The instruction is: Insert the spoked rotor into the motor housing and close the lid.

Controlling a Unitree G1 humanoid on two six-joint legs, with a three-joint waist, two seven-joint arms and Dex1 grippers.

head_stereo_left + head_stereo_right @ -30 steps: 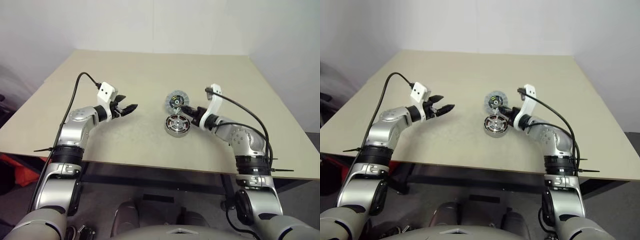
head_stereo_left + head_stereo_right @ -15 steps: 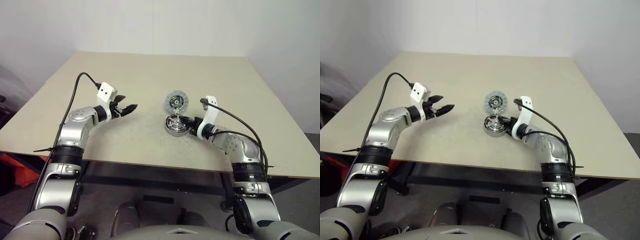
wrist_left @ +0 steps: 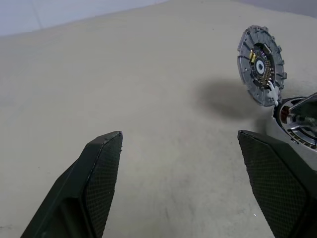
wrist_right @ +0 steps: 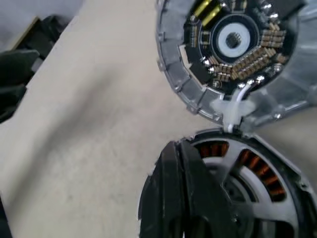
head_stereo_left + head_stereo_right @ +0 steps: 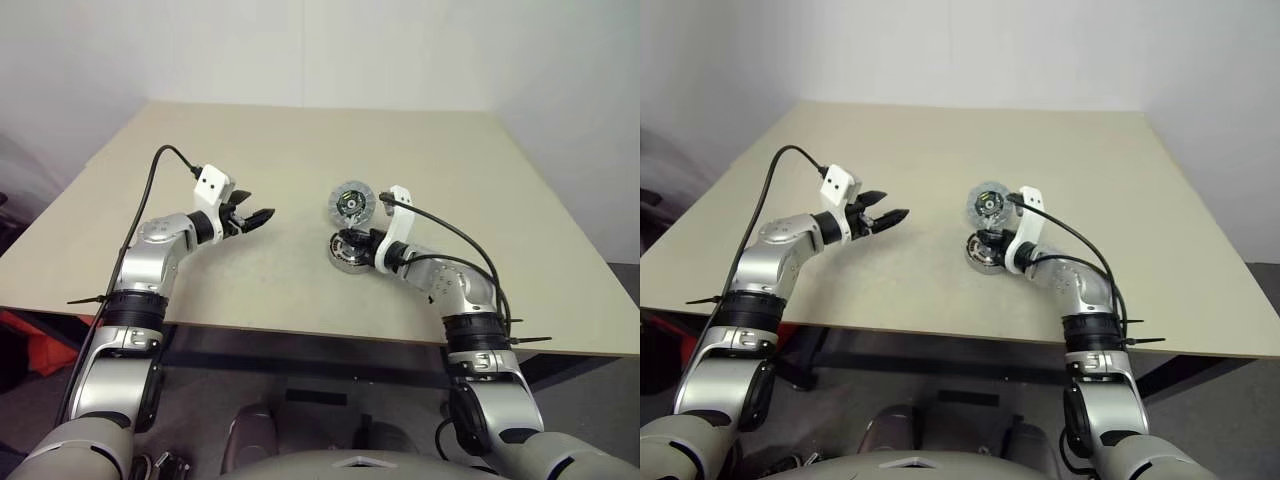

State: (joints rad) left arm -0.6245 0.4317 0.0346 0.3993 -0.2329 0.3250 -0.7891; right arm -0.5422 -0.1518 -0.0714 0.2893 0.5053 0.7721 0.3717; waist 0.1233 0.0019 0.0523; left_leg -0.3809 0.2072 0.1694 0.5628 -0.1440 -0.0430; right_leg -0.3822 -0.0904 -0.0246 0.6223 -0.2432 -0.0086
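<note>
Resting closed on the housing (image 5: 348,250) beside the open lid (image 5: 351,202), the right gripper (image 4: 173,163) sits clenched while the left gripper (image 5: 258,216) hovers spread.

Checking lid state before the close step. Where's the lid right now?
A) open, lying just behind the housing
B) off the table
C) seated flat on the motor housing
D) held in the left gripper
A: the lid lies open beside the motor housing, its inner face showing, while the right gripper, shut, rests on the housing.
</note>
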